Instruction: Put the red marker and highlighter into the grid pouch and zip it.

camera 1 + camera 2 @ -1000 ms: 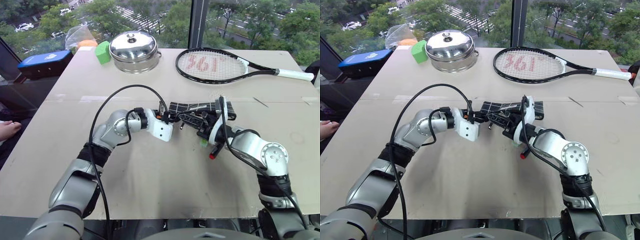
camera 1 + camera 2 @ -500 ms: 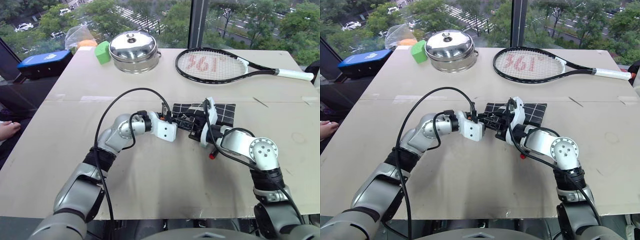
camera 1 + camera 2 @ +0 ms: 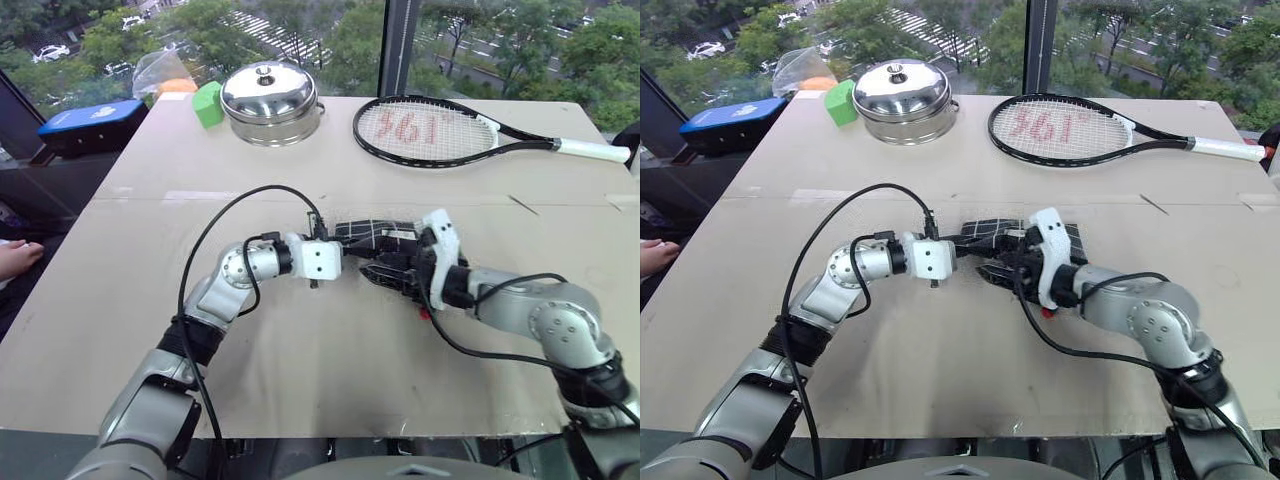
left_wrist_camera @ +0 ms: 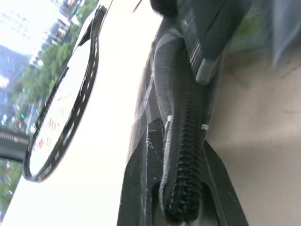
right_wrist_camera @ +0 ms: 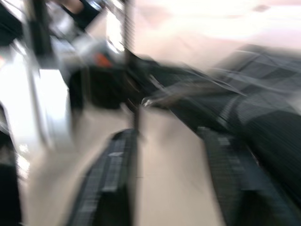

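Grid pouch (image 4: 181, 141) pinched in left hand (image 4: 181, 207).

Right gripper (image 5: 167, 181) here, its two dark ribbed fingers (image 5: 106, 183) standing apart with bare pale tabletop (image 5: 164, 188) between them. Just past the fingertips lies the grid pouch (image 5: 254, 94), black fabric with faint light lines, bulging up beside the far finger and touching it. Over on the other side sits the white housing (image 5: 40, 89) of the left arm, a small orange spot on the dark part next to it. Everything is heavily smeared.
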Tool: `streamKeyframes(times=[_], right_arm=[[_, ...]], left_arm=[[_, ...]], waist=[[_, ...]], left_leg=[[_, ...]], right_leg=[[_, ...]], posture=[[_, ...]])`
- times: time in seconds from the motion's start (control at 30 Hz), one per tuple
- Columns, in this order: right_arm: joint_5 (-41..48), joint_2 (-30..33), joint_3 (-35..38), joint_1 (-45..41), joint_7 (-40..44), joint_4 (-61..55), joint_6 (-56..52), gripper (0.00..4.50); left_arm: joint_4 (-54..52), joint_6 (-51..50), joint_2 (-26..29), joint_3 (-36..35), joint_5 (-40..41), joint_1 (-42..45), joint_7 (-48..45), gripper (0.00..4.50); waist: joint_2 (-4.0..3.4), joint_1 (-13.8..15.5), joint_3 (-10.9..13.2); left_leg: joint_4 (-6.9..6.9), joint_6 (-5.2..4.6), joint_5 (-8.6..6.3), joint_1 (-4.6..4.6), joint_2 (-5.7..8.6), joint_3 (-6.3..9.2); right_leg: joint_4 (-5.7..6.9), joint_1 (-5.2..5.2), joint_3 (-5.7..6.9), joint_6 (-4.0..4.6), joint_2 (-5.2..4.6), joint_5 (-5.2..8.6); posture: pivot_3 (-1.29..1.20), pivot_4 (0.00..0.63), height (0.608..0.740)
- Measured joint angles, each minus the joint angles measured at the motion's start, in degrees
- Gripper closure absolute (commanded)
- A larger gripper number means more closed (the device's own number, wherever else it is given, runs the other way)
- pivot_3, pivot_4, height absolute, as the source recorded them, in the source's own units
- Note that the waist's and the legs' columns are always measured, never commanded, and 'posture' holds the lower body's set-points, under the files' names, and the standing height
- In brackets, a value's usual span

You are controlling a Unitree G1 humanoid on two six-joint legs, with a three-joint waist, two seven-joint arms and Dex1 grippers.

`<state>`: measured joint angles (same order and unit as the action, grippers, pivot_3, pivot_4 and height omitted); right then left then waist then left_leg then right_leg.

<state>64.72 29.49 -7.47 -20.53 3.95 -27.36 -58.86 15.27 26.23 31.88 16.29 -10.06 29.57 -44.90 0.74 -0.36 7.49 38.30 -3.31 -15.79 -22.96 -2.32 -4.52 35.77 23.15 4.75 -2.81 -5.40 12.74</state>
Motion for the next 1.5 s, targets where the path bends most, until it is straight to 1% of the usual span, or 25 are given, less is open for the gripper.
streamKeyframes(times=[0.03, 0.13, 0.17, 0.23, 0.4, 0.57, 0.77, 0.97, 1.2, 1.3, 1.37, 1.4, 1.43, 1.5], right_arm=[[0.2, 1.8, 1.6, 1.3, 0.5, -2.1, -0.4, 2.28], [2.7, 4.5, 6.9, 4.4, 0.2, -6.5, -0.9, 3.1], [3.1, 4.6, 7.8, 4.8, -0.2, -6.9, -0.9, 3.64], [5.0, 5.1, 11.2, 6.3, -2.8, -8.3, -0.9, 4.47], [5.7, 4.7, 12.9, 6.8, -8.5, -8.9, -1.0, 4.47], [5.2, 2.9, 10.0, 5.9, -11.2, -8.8, -2.0, 4.47], [4.5, 2.0, 7.8, 4.2, -12.2, -8.7, -3.4, 4.47], [3.4, 1.2, 7.1, 3.2, -12.7, -8.4, -4.0, 4.47], [0.1, -3.5, 6.7, -0.9, -15.2, -3.1, -4.2, 4.47], [-6.0, -2.9, 3.2, -4.1, -13.5, -0.8, -3.9, 4.47], [-15.4, 1.4, -5.1, -7.2, -9.7, -0.8, -1.4, 4.47], [-21.7, 4.5, -10.8, -8.9, -6.9, -0.9, 1.0, 4.47], [-30.4, 7.6, -18.1, -10.3, -2.9, -0.9, 5.0, 4.47], [-37.3, 9.5, -23.4, -11.3, 0.9, 0.2, 9.9, 4.47]], left_arm=[[-0.7, -0.8, 0.0, -0.3, 0.6, -0.3, -0.1, 4.5], [-2.2, -2.8, 0.1, -0.9, 1.9, -1.4, -0.3, 4.5], [-2.4, -3.1, 0.1, -1.0, 2.1, -1.6, -0.3, 4.5], [-3.5, -4.2, 0.1, -1.3, 2.5, -2.1, -0.4, 4.5], [-4.4, -5.7, 0.2, -2.1, 3.5, -3.0, -0.6, 4.5], [-5.8, -7.7, 0.0, -2.3, 4.1, -3.1, -1.2, 4.5], [-8.0, -11.3, -0.4, -2.3, 5.1, -3.4, -1.4, 4.5], [-9.3, -13.6, -0.7, -2.3, 5.7, -3.4, -1.4, 4.5], [-10.7, -12.6, -0.3, -2.2, 5.7, -4.8, -2.3, 4.5], [-10.8, -12.5, -0.4, -2.1, 5.7, -5.1, -2.7, 4.5], [-10.9, -12.8, -0.6, -2.2, 5.7, -5.2, -2.9, 4.5], [-10.9, -13.3, -0.9, -2.1, 5.7, -5.2, -2.9, 4.5], [-11.1, -14.0, -1.1, -2.1, 5.7, -5.2, -3.1, 4.5], [-11.4, -14.7, -1.1, -2.2, 5.7, -5.2, -3.2, 4.5]], waist=[[0.0, 0.0, 0.0], [0.01, 0.1, 0.0], [0.01, 0.1, 0.0], [0.02, 0.1, 0.0], [0.02, 0.1, 0.0], [0.01, 0.1, 0.0], [0.02, 0.2, 0.0], [0.02, 0.2, 0.0], [0.02, 0.0, 0.0], [0.0, -0.2, 0.0], [-0.03, -0.2, 0.0], [-0.04, -0.2, 0.0], [-0.02, -0.2, 0.0], [-0.02, -0.3, 0.0]], left_leg=[[-0.01, 0.0, 0.0, 0.0, -0.01, 0.02], [-0.01, 0.0, 0.0, 0.01, -0.01, 0.04], [-0.01, 0.0, 0.0, 0.01, -0.01, 0.03], [-0.01, 0.0, 0.0, 0.02, -0.01, 0.01], [0.0, 0.0, 0.0, 0.02, -0.01, 0.01], [0.0, 0.0, 0.0, 0.02, 0.0, -0.01], [0.0, 0.0, 0.0, 0.02, 0.01, 0.0], [0.0, 0.0, 0.0, 0.02, 0.01, 0.01], [0.0, 0.01, 0.0, 0.04, 0.0, -0.01], [0.0, 0.01, 0.01, 0.03, 0.01, -0.02], [-0.01, 0.01, 0.0, 0.03, 0.02, 0.01], [-0.01, 0.01, 0.0, 0.03, 0.04, 0.02], [-0.01, 0.01, 0.0, 0.02, 0.04, 0.03], [-0.02, 0.02, 0.01, 0.03, 0.04, 0.0]], right_leg=[[0.0, 0.0, 0.01, 0.0, 0.0, 0.0], [0.0, -0.01, 0.02, 0.0, 0.02, 0.0], [0.0, -0.01, 0.02, 0.0, 0.02, 0.0], [0.01, -0.01, 0.0, 0.0, 0.02, 0.0], [0.01, -0.01, -0.01, 0.01, 0.03, 0.0], [0.0, -0.01, -0.03, 0.01, 0.04, 0.0], [0.0, -0.01, -0.04, 0.0, 0.05, 0.0], [0.0, -0.01, -0.04, 0.01, 0.06, 0.0], [0.02, -0.01, -0.06, 0.01, 0.09, 0.0], [0.02, 0.0, -0.07, 0.01, 0.08, 0.01], [0.0, 0.0, -0.05, 0.02, 0.08, 0.01], [-0.02, 0.01, -0.05, 0.01, 0.08, 0.02], [-0.03, 0.01, -0.04, 0.01, 0.08, 0.02], [-0.03, 0.02, -0.05, -0.01, 0.09, 0.02]], posture=[[0.0, 0.15, 0.74], [0.0, 0.15, 0.74], [0.0, 0.15, 0.74], [0.0, 0.15, 0.74], [0.0, 0.15, 0.74], [0.0, 0.15, 0.74], [0.0, 0.15, 0.74], [0.0, 0.15, 0.74], [0.0, 0.15, 0.74], [0.0, 0.15, 0.74], [0.0, 0.15, 0.74], [0.0, 0.15, 0.74], [0.0, 0.15, 0.74], [0.0, 0.15, 0.74]])
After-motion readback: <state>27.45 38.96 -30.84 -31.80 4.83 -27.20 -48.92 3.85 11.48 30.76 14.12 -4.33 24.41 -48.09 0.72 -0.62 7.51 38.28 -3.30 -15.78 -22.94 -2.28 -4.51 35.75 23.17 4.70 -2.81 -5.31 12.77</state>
